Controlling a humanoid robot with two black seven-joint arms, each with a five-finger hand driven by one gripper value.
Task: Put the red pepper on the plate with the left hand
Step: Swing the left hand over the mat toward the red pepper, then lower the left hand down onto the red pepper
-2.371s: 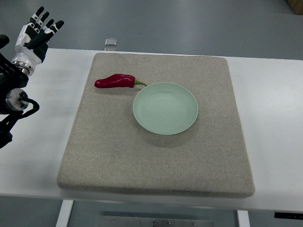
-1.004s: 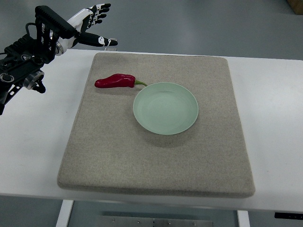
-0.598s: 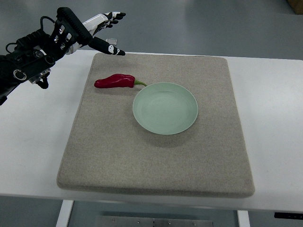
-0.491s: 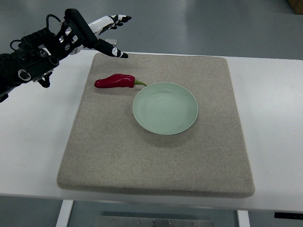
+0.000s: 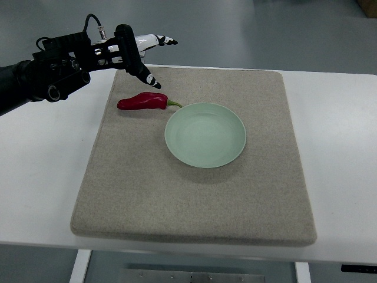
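Above mat (image 5: 194, 194), left hand (image 5: 140, 56) spread.

The left arm was extended in from the picture's left edge toward the upper middle, its dark forearm angled slightly upward. The left hand (image 5: 140, 56) was held out with the fingers (image 5: 160, 40) spread and straight, nothing grasped; the thumb was pointed down and to the right, apart from the other digits. The right arm was not seen.
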